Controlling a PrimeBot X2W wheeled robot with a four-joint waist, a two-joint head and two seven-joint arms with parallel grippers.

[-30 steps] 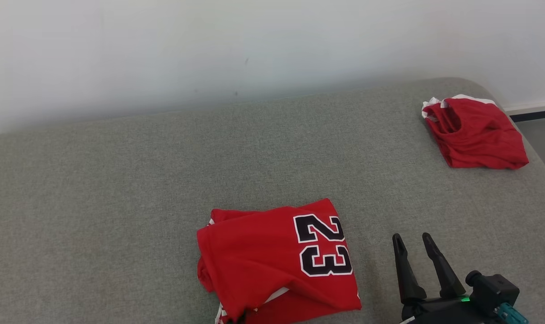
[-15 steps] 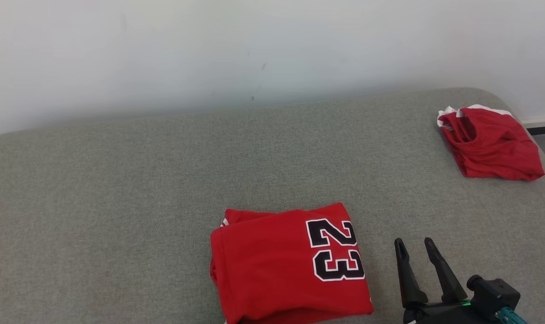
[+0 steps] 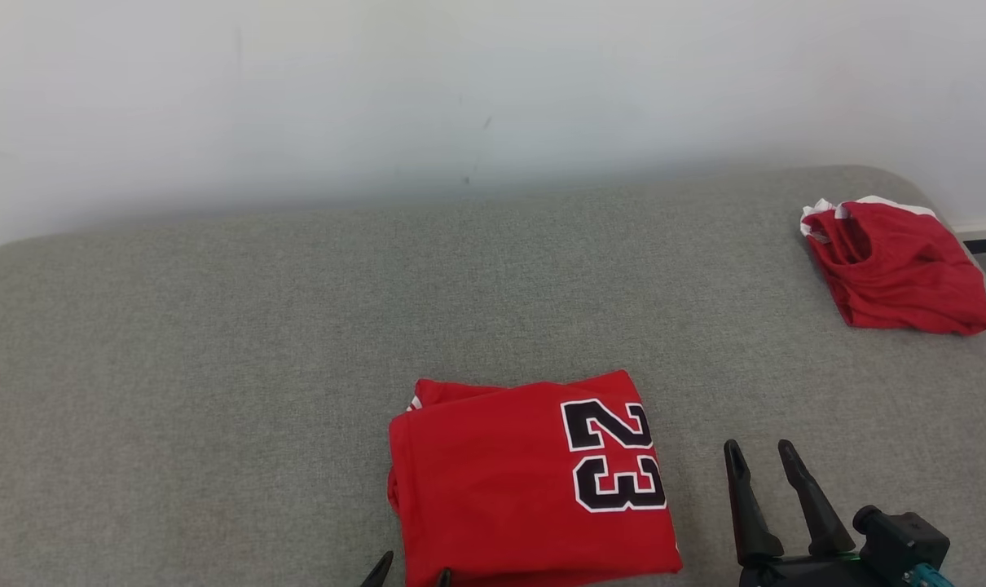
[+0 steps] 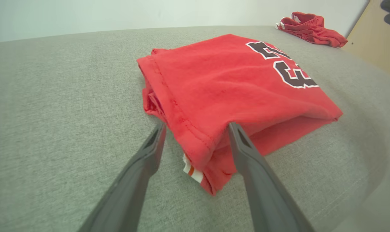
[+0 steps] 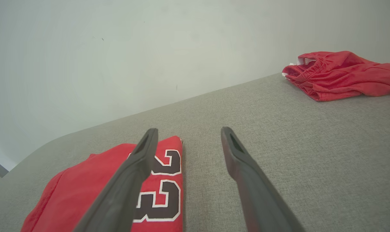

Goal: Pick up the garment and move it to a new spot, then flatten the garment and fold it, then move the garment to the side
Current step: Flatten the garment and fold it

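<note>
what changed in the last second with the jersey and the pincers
The left pincer let go of the near corner of the folded jersey and stands open astride it; that rumpled edge is still arched up. The head camera shifted slightly. Unchanged: right pincer open beside the jersey, other red garment at the far right.

Only readable mark: "23" (image 3: 615,455), black digits outlined white, on the folded red garment (image 3: 493,489), on its side next to the right pincer (image 3: 759,447). Digits lie sideways in the head view. Small white tag (image 4: 189,168) between the fingers of the left pincer (image 4: 196,126): nothing legible.
</note>
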